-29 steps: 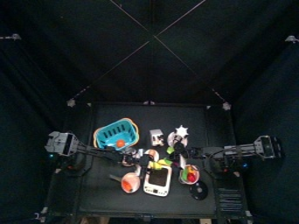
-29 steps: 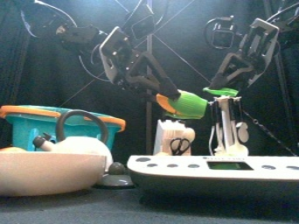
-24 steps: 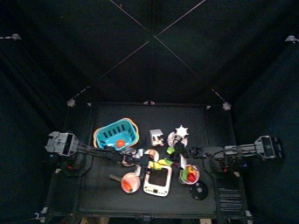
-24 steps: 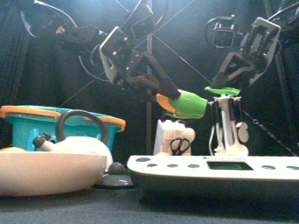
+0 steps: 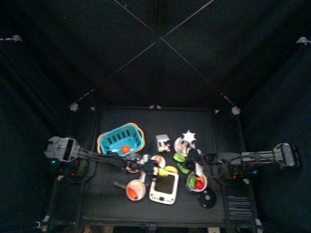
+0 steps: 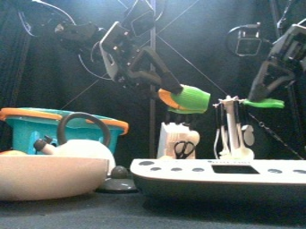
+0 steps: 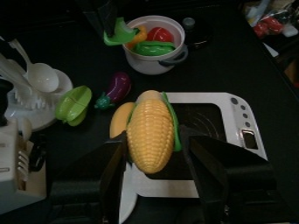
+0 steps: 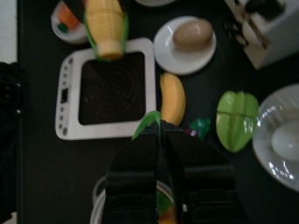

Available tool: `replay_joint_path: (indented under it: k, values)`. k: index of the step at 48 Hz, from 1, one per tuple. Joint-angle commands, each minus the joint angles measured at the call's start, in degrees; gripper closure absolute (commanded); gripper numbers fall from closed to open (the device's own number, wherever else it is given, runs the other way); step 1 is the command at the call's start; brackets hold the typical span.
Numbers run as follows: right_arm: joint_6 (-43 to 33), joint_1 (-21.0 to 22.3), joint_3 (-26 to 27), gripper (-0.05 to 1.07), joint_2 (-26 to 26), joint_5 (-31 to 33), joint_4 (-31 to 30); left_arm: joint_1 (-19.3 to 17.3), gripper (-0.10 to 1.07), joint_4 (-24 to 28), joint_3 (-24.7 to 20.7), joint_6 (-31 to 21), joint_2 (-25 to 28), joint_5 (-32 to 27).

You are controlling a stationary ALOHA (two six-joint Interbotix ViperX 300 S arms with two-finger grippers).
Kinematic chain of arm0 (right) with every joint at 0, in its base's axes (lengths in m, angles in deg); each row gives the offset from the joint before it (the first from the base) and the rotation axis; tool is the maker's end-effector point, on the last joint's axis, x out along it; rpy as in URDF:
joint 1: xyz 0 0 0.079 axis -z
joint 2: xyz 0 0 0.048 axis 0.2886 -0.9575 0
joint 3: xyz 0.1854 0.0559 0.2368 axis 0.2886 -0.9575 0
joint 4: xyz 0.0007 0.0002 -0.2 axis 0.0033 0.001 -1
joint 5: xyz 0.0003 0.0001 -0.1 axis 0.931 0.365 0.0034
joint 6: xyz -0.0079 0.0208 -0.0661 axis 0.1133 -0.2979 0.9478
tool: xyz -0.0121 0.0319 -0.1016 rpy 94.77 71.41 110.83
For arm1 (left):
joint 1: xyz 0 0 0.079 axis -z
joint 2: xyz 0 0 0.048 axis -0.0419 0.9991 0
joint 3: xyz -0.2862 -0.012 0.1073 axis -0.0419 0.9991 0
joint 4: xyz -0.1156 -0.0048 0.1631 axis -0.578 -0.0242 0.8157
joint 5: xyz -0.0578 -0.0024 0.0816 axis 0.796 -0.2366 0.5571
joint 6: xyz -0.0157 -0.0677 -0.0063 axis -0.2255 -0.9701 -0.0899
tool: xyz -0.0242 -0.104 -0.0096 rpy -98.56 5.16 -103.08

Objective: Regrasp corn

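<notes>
The corn (image 6: pixel 185 95), a yellow cob with a green husk end, hangs in the air above the table's middle. My left gripper (image 6: pixel 165 85) is shut on it, one jaw on each side of the cob (image 7: pixel 152 131). It also shows in the right wrist view as the corn (image 8: pixel 105 24) over the white tablet-like toy (image 8: pixel 105 92). My right gripper (image 6: pixel 263 97) stands well to the right of the corn and apart from it. Its jaws (image 8: pixel 158 133) are shut on a small green piece (image 6: pixel 260 104).
A teal basket with an orange rim (image 6: pixel 48 130) and a white kettle (image 6: pixel 72 148) stand on the left. The white tablet toy (image 6: pixel 221 172) lies at the front. A white bowl of toy vegetables (image 7: pixel 158 44), an eggplant (image 7: pixel 119 85) and a banana (image 8: pixel 172 96) lie below.
My right gripper has drawn away to the right from the corn's husk end, taking the green piece with it. The left gripper has lifted the corn slightly and tilted it.
</notes>
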Motion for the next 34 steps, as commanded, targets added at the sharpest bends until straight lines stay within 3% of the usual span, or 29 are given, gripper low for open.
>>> replay_joint_path:
  k: [1,10,17,27,34]
  values:
    - [0.1,2.5,-1.1,0.66,0.7,1.5,0.0,-0.3,0.44,-0.2,-0.5,0.1,-1.4,1.1]
    - [0.1,8.3,-3.4,0.64,0.7,2.2,-2.5,-0.3,0.44,-0.1,-0.4,0.1,-1.3,3.0]
    - [0.1,12.4,-4.7,0.55,0.7,2.4,-3.5,-0.3,0.44,-0.2,-0.3,0.1,-1.4,3.3]
    - [0.0,12.7,-5.5,0.34,0.7,2.4,-3.3,-0.3,0.44,-0.2,-0.3,0.0,-1.3,3.4]
    - [0.0,12.7,-5.4,0.26,1.1,2.3,-3.2,-0.4,0.44,-0.2,-0.2,-0.1,-1.3,3.5]
